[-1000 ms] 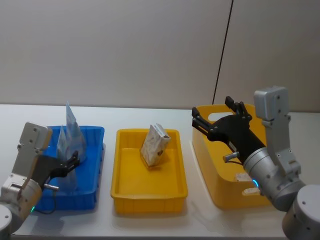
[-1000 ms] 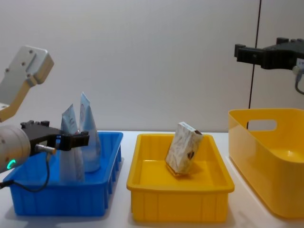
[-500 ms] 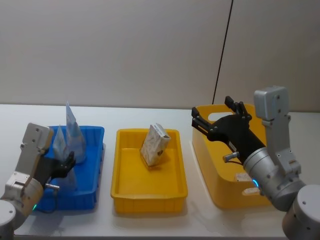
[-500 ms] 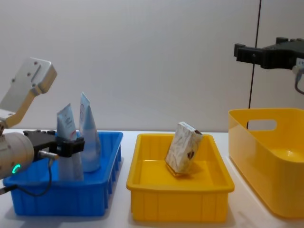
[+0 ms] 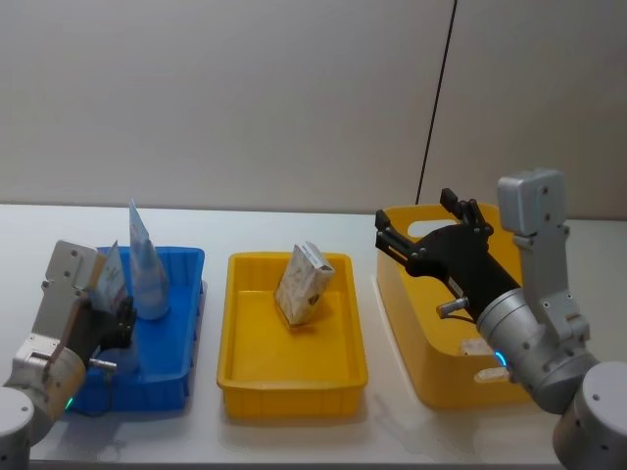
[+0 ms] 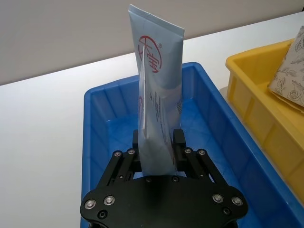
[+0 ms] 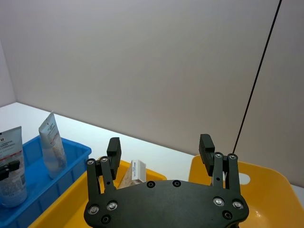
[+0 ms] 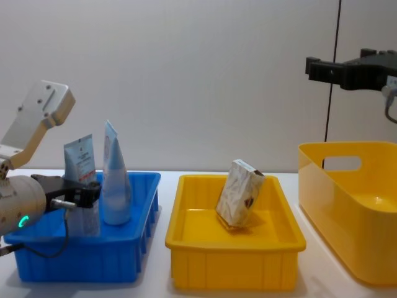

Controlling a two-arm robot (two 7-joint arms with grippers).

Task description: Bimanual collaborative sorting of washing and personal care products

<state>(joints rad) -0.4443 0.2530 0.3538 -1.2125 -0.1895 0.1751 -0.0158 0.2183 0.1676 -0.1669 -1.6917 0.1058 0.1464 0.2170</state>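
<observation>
One tube [image 8: 79, 162] in left pincer [image 6: 158, 151]

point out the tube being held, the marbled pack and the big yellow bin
held tube [image 8: 79, 162], chest view, on its flat printed upper part
marbled pack [image 8: 239, 198], chest view, on its front face
big yellow bin [image 8: 329, 217], chest view, on its outer wall below the handle hole

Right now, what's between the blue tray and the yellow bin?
Head view: a yellow tray, one marbled pack leaning in it, between blue tray and yellow bin. Left gripper clamps a tube at the blue tray; right gripper open above the bin.
</observation>
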